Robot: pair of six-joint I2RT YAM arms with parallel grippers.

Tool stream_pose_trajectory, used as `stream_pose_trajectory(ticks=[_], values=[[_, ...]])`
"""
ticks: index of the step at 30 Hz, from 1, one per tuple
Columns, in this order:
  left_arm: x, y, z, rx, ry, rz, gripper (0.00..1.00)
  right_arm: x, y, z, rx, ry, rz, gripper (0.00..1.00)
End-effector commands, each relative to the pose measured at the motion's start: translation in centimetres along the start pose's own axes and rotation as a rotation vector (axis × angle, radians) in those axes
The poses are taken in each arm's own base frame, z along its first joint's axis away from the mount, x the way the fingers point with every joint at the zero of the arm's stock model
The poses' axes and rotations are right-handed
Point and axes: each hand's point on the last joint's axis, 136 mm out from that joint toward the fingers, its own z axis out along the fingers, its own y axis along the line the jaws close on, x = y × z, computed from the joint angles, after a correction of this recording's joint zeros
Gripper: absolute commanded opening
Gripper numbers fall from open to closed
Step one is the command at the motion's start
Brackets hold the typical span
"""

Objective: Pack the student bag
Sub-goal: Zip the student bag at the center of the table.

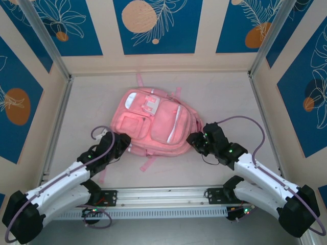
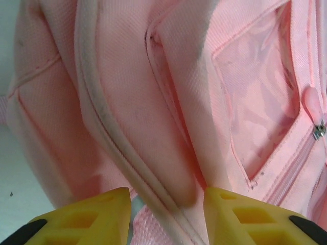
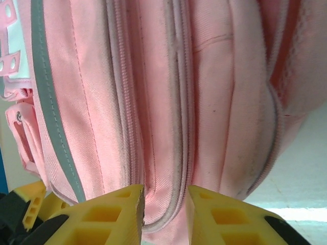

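The student bag (image 1: 153, 122) lies on table (image 1: 92, 97)

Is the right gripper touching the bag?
Touching. Right wrist view: a fold of the bag lies between the right gripper's part-open fingers.

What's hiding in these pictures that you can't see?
- Inside the student bag: top view, its own fabric covers it.
- Its underside: top view, it lies on the table.
- Grip of the left gripper and right gripper: wrist views, the bottom edge cuts them off. Fabric sits in each, but a firm pinch cannot be told.
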Motion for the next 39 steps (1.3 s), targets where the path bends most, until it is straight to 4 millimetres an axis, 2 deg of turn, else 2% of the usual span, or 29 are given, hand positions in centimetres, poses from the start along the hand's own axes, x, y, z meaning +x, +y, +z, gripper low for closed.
stream_pose_trajectory(ticks=[1, 4, 6, 9, 11, 17, 21, 25, 30, 33, 36, 39], values=[[-1.1, -0.2, 0.9, -0.001, -0.045, 0.012, 0.37, 0.9, 1.7, 0.2, -0.036, 0.041, -0.051, 0.28], [-1.0, -0.2, 1.7, -0.005, -0.031, -0.001, 0.22, 2.0, 3.2, 0.2, -0.059, 0.077, -0.138, 0.28], [-1.0, -1.0, 1.8, 0.015, -0.019, 0.001, 0.11, 3.2, 4.3, 0.0, -0.084, 0.101, -0.219, 0.28], [-1.0, -2.2, 1.3, 0.042, -0.002, 0.019, 0.0, 5.6, 5.3, 0.0, -0.11, 0.16, -0.347, 0.27], [-0.8, -2.5, 0.8, 0.053, 0.011, 0.023, 0.0, 7.5, 5.1, 0.3, -0.12, 0.208, -0.424, 0.26], [-0.3, -2.2, -0.5, 0.1, 0.037, -0.03, 0.0, 11.5, 2.2, 2.2, -0.061, 0.331, -0.499, 0.16], [0.1, -2.5, -1.3, 0.136, 0.059, -0.034, 0.0, 12.8, 0.6, 3.9, 0.012, 0.376, -0.568, 0.14], [0.8, -2.2, -1.4, 0.137, 0.091, -0.03, 0.0, 11.5, -0.5, 5.9, 0.111, 0.353, -0.557, 0.11], [1.9, -1.3, -1.6, 0.129, 0.113, -0.034, 0.0, 8.0, 1.3, 7.4, 0.123, 0.287, -0.547, 0.09], [2.5, -1.2, -1.9, 0.134, 0.126, -0.028, 0.0, 6.1, 2.3, 7.4, 0.115, 0.243, -0.549, 0.09], [3.3, -1.3, -2.2, 0.144, 0.143, -0.018, 0.0, 4.4, 1.8, 7.0, 0.155, 0.182, -0.569, 0.1], [4.1, -1.7, -2.3, 0.159, 0.152, 0.004, 0.0, 4.4, 1.5, 6.3, 0.123, 0.182, -0.563, 0.11]])
